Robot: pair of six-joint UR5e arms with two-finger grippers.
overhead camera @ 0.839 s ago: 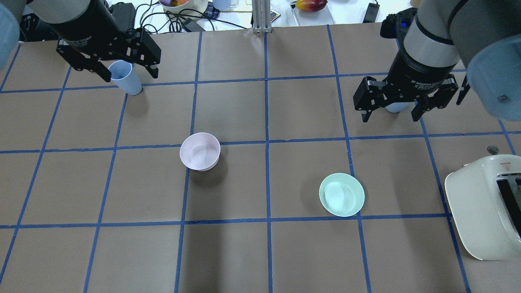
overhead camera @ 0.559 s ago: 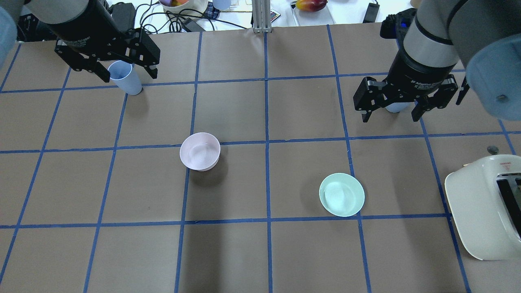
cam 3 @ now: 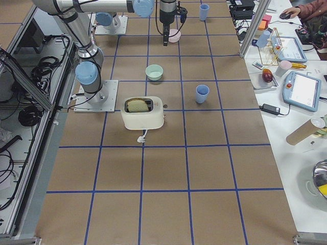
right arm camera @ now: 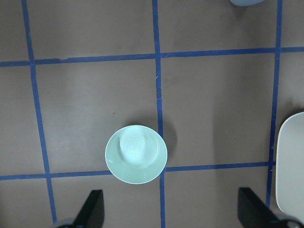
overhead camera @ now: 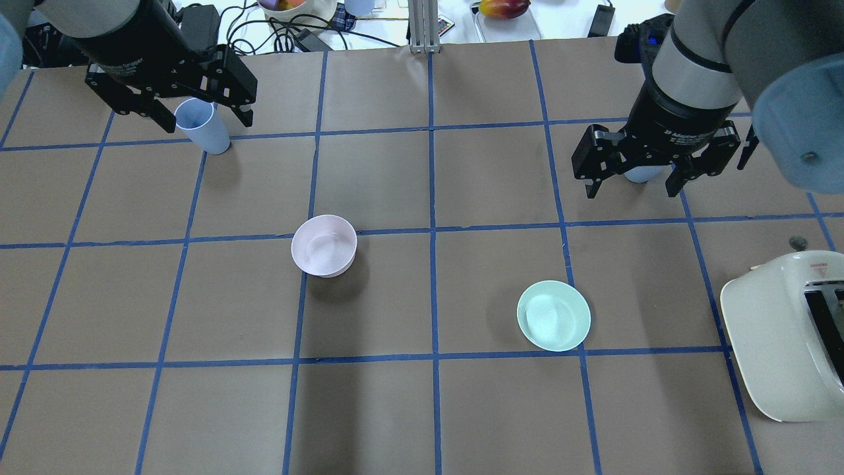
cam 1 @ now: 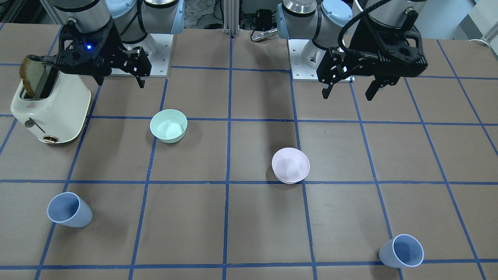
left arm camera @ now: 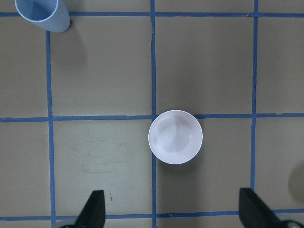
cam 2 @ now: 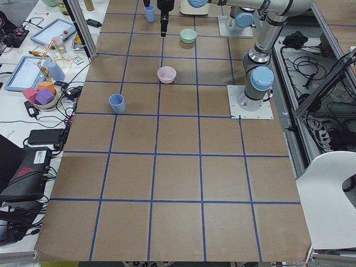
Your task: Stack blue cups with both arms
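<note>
Well, in the overhead view the left cup (overhead camera: 198, 125) stands upright at the upper left of the frame, mouth up. The left tool (cam 1: 347, 95) hangs high above the worktop (overhead camera: 369, 409), fingers spread wide and holding nothing. We judge the cup light and stiff but thin-walled. Its matte sides are smooth and tapered, so a hard squeeze could flex it or make it slide out of the grip. We would take it across the wall a little below the rim, which leaves the narrow lower part free to drop into its twin.

Toward the middle sits the pink bowl (overhead camera: 324, 245). Further right and lower in the frame is the green bowl (overhead camera: 553, 315). Both lie nearer the robot than the cups, so we expect a carry along the far row to pass them, more so if it is kept high.

At the upper right only a sliver of the right cup (cam 1: 69, 210) shows under the right tool (cam 1: 120, 82). The front-facing view shows the cup whole and upright at its lower left. This tool is also spread apart, empty and raised. At the right edge stands the toaster (overhead camera: 784, 336) with a slice of bread (cam 1: 33, 79) in its slot. It is close to the right arm's sweep, so we would watch it.
</note>
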